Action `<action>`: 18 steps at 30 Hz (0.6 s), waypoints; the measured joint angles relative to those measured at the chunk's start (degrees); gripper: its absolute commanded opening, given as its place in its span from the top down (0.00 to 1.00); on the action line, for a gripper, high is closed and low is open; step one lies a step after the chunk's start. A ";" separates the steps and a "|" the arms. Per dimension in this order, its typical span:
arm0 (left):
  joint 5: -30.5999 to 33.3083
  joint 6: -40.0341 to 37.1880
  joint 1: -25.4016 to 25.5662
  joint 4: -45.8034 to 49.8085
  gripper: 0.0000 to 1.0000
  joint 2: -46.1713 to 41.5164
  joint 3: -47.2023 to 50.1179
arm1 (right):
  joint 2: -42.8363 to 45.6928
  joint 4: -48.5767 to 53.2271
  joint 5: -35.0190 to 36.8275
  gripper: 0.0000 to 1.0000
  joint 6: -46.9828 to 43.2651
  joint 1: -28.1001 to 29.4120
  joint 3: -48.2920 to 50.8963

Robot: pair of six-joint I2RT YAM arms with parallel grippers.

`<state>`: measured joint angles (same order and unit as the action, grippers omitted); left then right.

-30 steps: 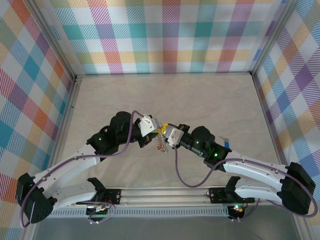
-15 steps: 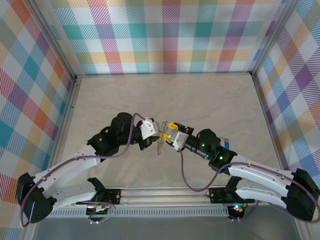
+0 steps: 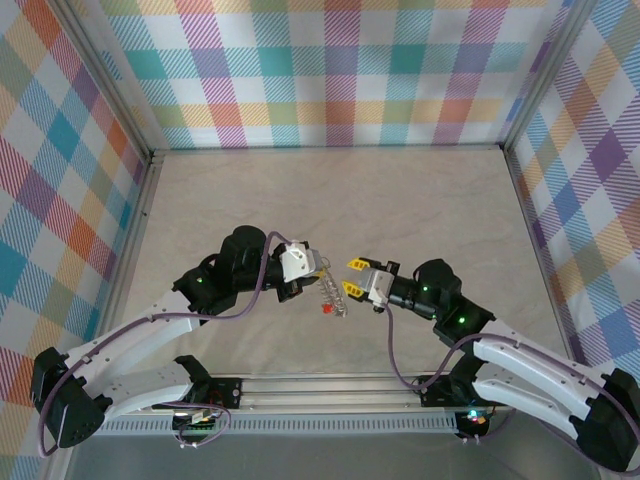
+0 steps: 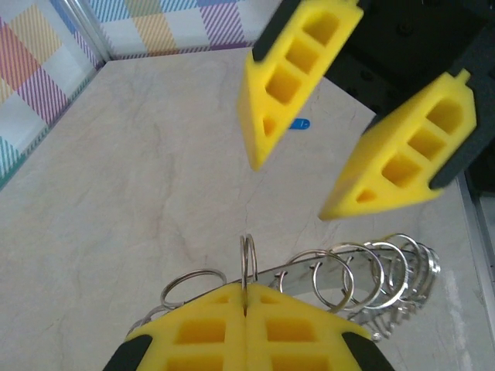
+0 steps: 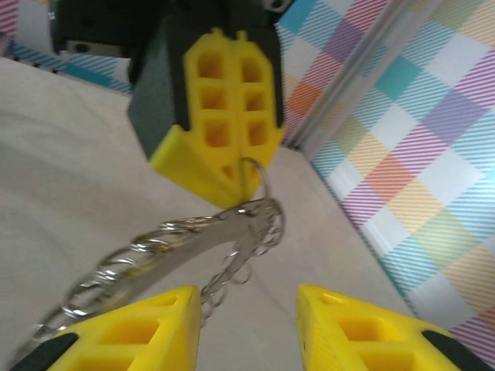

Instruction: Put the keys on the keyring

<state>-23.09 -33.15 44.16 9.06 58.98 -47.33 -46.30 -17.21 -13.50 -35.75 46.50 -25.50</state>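
My left gripper (image 3: 308, 268) is shut on the keyring (image 4: 247, 261), a thin silver loop standing upright between its yellow pads (image 4: 203, 325). The keys (image 3: 331, 294) hang from it in a silvery bunch well above the table, with a small red piece (image 3: 327, 308) at the bottom. In the left wrist view the bunch (image 4: 371, 270) stretches to the right as a row of small rings. My right gripper (image 3: 352, 278) faces it from the right, open and a short gap away. In the right wrist view its fingers (image 5: 131, 332) stand apart, with the keys (image 5: 178, 247) ahead and nothing between them.
A small blue object (image 4: 299, 123) lies on the beige table (image 3: 330, 200) beyond the grippers. Plaid walls (image 3: 330, 70) and metal frame rails close in the table on three sides. Both arms meet near the table's middle front.
My right gripper has opened and drawn back to the right, away from the keys. The bunch now hangs from my left gripper alone and has shifted slightly right.
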 measured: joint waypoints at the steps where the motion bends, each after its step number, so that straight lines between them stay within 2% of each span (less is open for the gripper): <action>1: 0.00 -0.17 0.00 0.00 1.00 0.00 -0.02 | -0.63 0.55 -0.85 0.62 0.24 0.00 -0.33; 18: -3.21 -5.49 0.00 4.59 1.00 0.55 -0.09 | -7.76 5.53 -10.08 0.67 1.05 -1.55 -7.78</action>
<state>-26.30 -38.63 44.16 13.65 59.53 -47.42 -54.06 -11.68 -23.57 -34.70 44.95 -33.28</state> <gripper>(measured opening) 0.048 0.333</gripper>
